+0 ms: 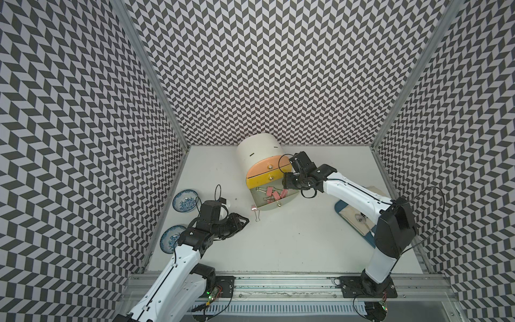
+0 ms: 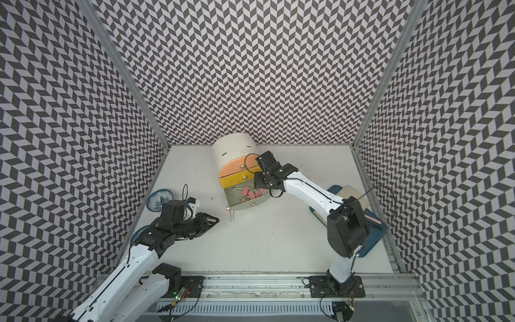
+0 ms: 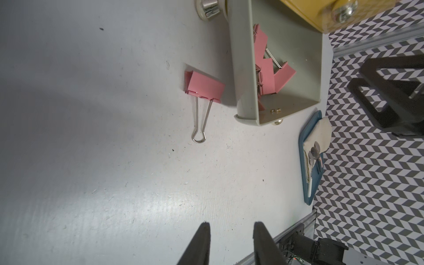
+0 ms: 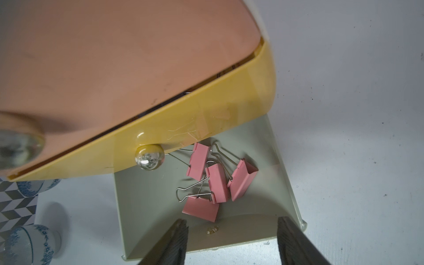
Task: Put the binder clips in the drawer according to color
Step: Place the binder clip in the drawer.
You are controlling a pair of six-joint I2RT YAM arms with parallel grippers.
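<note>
- The loose binder clip (image 3: 205, 88) has a folded pink body and two thin silver wire handles lying together; it rests flat on the white table (image 3: 91, 160), just beside the outer wall of the pulled-out grey-green drawer (image 3: 243, 68).
- Four more pink binder clips (image 4: 215, 183) lie heaped inside that drawer, their wire loops crossing; the drawer sits lowest, under a yellow drawer (image 4: 229, 110) and a peach drawer (image 4: 114, 57).
- In both top views the loose clip (image 1: 254, 208) (image 2: 229, 208) lies between the left gripper and the open drawer's near corner.
- The left gripper (image 3: 232, 226) is well above the table; the loose clip lies ahead of its fingertips, near but not touching, with the handle loop pointing toward them; its jaws stand a little apart with bare table between them, holding nothing.
- The right gripper (image 4: 232, 220) hangs over the front end of the open drawer; the heap lies just beyond its fingertips, untouched; its jaws stand wide apart and empty.
</note>
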